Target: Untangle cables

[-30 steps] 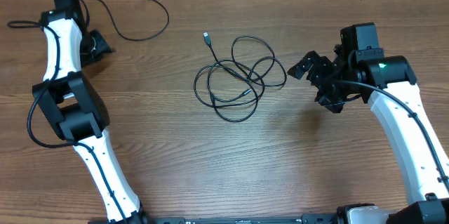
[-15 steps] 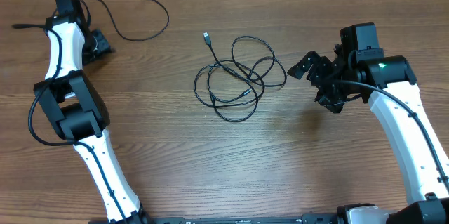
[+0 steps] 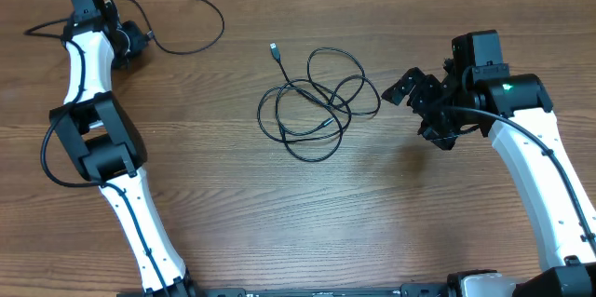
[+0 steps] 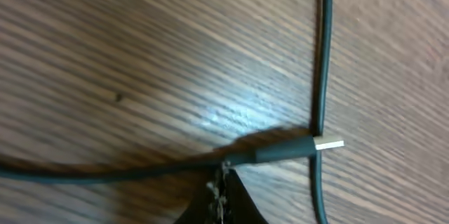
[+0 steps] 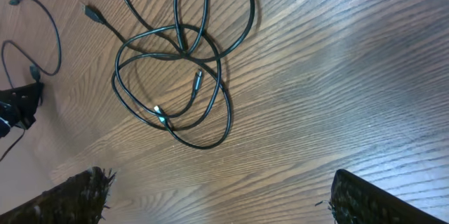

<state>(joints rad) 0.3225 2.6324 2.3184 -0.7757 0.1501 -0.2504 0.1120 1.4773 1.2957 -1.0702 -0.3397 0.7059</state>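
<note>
The tangle of cables (image 3: 328, 103) lies in loose, overlapping loops at the middle of the desk (image 3: 279, 222). It is a little wider left to right than near to far, and one plug end (image 3: 274, 48) pokes out toward the far side at its left. A separate cable (image 3: 209, 32) lies well apart at the far left in an open arc, clear of the knot. Its silver-tipped plug (image 4: 298, 149) rests across one of its own strands, just beside the left end effector (image 3: 133, 41). From the wrist view we see only a dark tip touching or nearly touching that cord, so we cannot tell whether this end effector is closed on it or merely resting there. The right end effector (image 5: 219, 182) hangs just to the right of the tangle, spread wide with nothing between its fingers and its opening turned toward the loops. We judge the right arm to be much the nearer one. The knot lies straight to its left, so a short leftward reach onto an outer right-hand loop looks like the natural way in.
</note>
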